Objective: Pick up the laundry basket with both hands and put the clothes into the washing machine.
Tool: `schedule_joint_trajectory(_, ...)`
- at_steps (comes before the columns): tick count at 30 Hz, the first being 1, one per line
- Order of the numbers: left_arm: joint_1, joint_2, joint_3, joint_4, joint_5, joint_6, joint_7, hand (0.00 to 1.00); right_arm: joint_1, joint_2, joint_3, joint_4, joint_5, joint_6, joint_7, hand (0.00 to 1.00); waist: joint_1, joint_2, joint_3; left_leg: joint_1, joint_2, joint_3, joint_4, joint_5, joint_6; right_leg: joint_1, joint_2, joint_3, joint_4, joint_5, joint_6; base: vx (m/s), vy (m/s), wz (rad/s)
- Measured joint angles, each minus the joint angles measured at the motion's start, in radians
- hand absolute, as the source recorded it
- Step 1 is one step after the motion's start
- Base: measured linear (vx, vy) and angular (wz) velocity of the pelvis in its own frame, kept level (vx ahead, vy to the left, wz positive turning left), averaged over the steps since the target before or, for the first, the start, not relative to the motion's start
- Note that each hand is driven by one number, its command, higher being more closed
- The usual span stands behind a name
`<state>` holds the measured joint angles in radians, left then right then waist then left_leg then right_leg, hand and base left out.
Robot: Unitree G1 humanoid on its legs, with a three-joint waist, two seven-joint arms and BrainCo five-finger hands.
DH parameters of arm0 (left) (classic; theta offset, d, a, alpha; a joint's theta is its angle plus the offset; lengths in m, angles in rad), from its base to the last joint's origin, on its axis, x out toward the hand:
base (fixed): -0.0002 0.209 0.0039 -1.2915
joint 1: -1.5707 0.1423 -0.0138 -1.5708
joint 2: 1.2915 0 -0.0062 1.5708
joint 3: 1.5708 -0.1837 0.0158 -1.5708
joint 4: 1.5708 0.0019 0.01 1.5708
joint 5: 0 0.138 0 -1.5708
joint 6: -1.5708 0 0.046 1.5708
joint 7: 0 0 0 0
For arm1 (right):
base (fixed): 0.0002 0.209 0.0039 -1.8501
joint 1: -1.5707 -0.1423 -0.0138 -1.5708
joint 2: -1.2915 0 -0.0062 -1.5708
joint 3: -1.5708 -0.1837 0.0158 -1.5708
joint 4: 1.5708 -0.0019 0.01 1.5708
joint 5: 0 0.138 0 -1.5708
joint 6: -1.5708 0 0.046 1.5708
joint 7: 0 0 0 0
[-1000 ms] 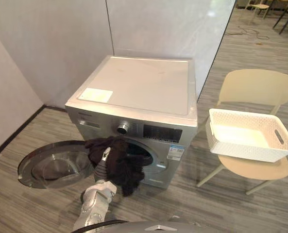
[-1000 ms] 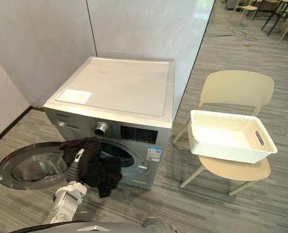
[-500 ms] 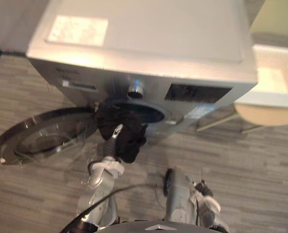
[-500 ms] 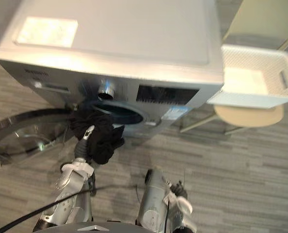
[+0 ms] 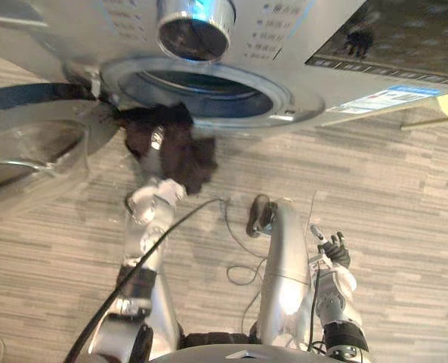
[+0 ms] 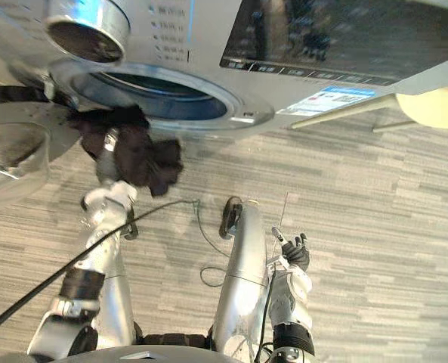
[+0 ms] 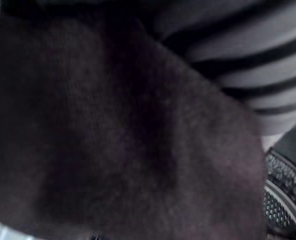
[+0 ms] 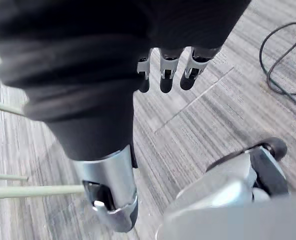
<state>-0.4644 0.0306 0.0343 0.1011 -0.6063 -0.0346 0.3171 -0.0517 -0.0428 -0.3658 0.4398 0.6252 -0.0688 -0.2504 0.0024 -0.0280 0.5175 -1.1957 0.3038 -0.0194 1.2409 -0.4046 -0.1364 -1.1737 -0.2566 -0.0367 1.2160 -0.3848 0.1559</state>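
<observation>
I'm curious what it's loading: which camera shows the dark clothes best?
The right eye view: the dark clothes hang over the left hand by the washing machine opening. The left eye view matches. The left wrist view: dark fabric close up, beside the hand's own ribbed grey finger. The right wrist view faces the floor.

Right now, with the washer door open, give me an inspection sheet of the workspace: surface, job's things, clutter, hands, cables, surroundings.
surface: grey plank floor.
job's things: washing machine, door swung open to the robot's left; dark clothes bunched at the lower left rim of the drum opening, hanging outside it.
clutter: nothing seen.
hands: left hand wrapped in the dark clothes; right hand low over the floor, fingers relaxed, holding nothing.
cables: thin dark cable looped on the floor between the hands; black cable along the left arm.
surroundings: pale chair on the machine's right.
</observation>
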Motion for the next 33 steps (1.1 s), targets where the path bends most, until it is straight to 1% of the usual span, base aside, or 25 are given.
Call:
schedule_joint_trajectory(1,-0.049,0.033,0.026,0.01,-0.003,-0.015,0.026,1.0,0.0,0.0,0.001,0.002,0.004,-0.003,-0.007,0.0,-0.005,-0.005,0.006,-0.026,0.003,-0.001,0.003,0.001,0.0,-0.027,0.003,0.0,0.0,0.005,-0.001,-0.02,-0.008,-0.17)
schedule_joint_trajectory(3,-0.12,0.086,0.057,0.032,-0.022,-0.029,0.055,1.0,0.001,0.004,-0.001,0.014,0.009,-0.002,-0.021,0.0,-0.011,-0.012,0.016,-0.055,0.007,-0.002,0.007,0.001,-0.001,-0.055,0.008,0.001,0.001,0.01,-0.004,-0.02,-0.016,-0.13)
schedule_joint_trajectory(5,-0.187,0.15,0.062,0.042,-0.032,-0.042,0.074,1.0,0.001,0.007,0.002,0.017,0.018,-0.003,-0.02,0.0,-0.019,-0.015,0.017,-0.097,0.016,-0.005,0.014,0.002,-0.001,-0.095,0.017,0.001,0.0,0.017,-0.004,-0.02,-0.018,-0.15)
schedule_joint_trajectory(10,-0.267,0.232,-0.011,0.093,-0.039,-0.042,0.074,1.0,-0.001,0.003,0.004,0.036,0.02,0.003,-0.015,0.0,-0.022,-0.026,0.023,-0.142,0.024,-0.002,0.008,0.012,-0.001,-0.148,0.024,0.001,-0.005,0.031,-0.013,-0.03,-0.02,-0.08)
schedule_joint_trajectory(11,-0.301,0.256,-0.043,0.112,-0.039,-0.04,0.071,1.0,-0.003,-0.001,0.009,0.049,0.03,0.003,-0.012,0.0,-0.022,-0.027,0.024,-0.151,0.026,0.0,0.003,0.018,-0.001,-0.157,0.028,0.002,-0.012,0.038,-0.014,-0.05,-0.026,-0.07)
schedule_joint_trajectory(12,-0.343,0.287,-0.074,0.133,-0.039,-0.034,0.062,1.0,-0.01,-0.005,0.011,0.061,0.041,0.007,-0.01,0.0,-0.026,-0.033,0.026,-0.156,0.027,0.005,-0.01,0.028,0.0,-0.168,0.031,0.004,-0.021,0.047,-0.014,-0.05,-0.026,-0.08)
schedule_joint_trajectory(14,-0.438,0.334,-0.115,0.17,-0.038,-0.026,0.046,1.0,-0.014,-0.005,0.015,0.062,0.049,0.006,-0.007,0.0,-0.036,-0.034,0.027,-0.176,0.027,0.01,-0.029,0.042,0.0,-0.19,0.035,0.004,-0.043,0.065,-0.019,-0.05,-0.02,-0.07)
schedule_joint_trajectory(15,-0.462,0.346,-0.125,0.175,-0.038,-0.026,0.044,1.0,-0.015,-0.006,0.021,0.064,0.051,0.006,-0.003,0.0,-0.04,-0.034,0.027,-0.182,0.027,0.013,-0.034,0.048,0.003,-0.197,0.035,0.004,-0.048,0.071,-0.019,-0.05,-0.012,-0.06)
schedule_joint_trajectory(17,-0.535,0.376,-0.156,0.185,-0.039,-0.025,0.021,1.0,-0.036,-0.01,0.032,0.085,0.058,0.007,0.024,0.0,-0.059,-0.036,0.028,-0.196,0.028,0.023,-0.044,0.056,0.006,-0.215,0.036,0.007,-0.061,0.084,-0.02,-0.03,0.003,-0.06)
schedule_joint_trajectory(19,-0.564,0.373,-0.186,0.184,-0.039,-0.025,0.015,1.0,-0.037,-0.011,0.04,0.084,0.06,0.007,0.028,0.0,-0.065,-0.036,0.028,-0.201,0.028,0.024,-0.043,0.056,0.006,-0.22,0.036,0.009,-0.061,0.086,-0.02,0.0,0.005,-0.02)
schedule_joint_trajectory(22,-0.552,0.347,-0.26,0.101,-0.066,-0.028,0.004,1.0,-0.037,-0.016,0.049,0.084,0.075,0.007,0.03,0.0,-0.068,-0.036,0.028,-0.201,0.027,0.031,-0.056,0.064,0.01,-0.222,0.036,0.01,-0.073,0.092,-0.018,0.0,0.0,0.0)
schedule_joint_trajectory(24,-0.526,0.317,-0.306,0.027,-0.079,-0.033,-0.002,1.0,-0.037,-0.017,0.05,0.082,0.075,0.007,0.03,0.0,-0.068,-0.037,0.028,-0.201,0.027,0.039,-0.076,0.075,0.015,-0.224,0.036,0.01,-0.091,0.104,-0.017,-0.02,0.002,0.0)
schedule_joint_trajectory(26,-0.502,0.281,-0.335,-0.012,-0.08,-0.037,-0.005,1.0,-0.037,-0.018,0.053,0.079,0.079,0.007,0.03,0.0,-0.071,-0.037,0.028,-0.201,0.027,0.042,-0.08,0.077,0.015,-0.226,0.037,0.01,-0.1,0.11,-0.018,-0.03,0.015,-0.04)
schedule_joint_trajectory(29,-0.499,0.254,-0.347,-0.013,-0.078,-0.038,-0.005,1.0,-0.037,-0.026,0.072,0.075,0.084,0.006,0.032,0.0,-0.076,-0.037,0.029,-0.201,0.027,0.043,-0.081,0.077,0.015,-0.226,0.037,0.01,-0.104,0.112,-0.018,-0.01,0.009,-0.01)
schedule_joint_trajectory(32,-0.505,0.264,-0.318,-0.01,-0.077,-0.039,0.0,1.0,-0.037,-0.026,0.073,0.074,0.085,0.006,0.032,0.0,-0.079,-0.039,0.03,-0.202,0.028,0.045,-0.088,0.081,0.015,-0.23,0.038,0.01,-0.109,0.116,-0.019,0.0,0.0,0.0)
schedule_joint_trajectory(33,-0.518,0.277,-0.293,-0.004,-0.077,-0.039,0.006,1.0,-0.037,-0.027,0.073,0.074,0.085,0.006,0.032,0.0,-0.08,-0.043,0.031,-0.204,0.028,0.046,-0.093,0.085,0.013,-0.233,0.039,0.01,-0.112,0.119,-0.02,-0.03,0.007,-0.05)
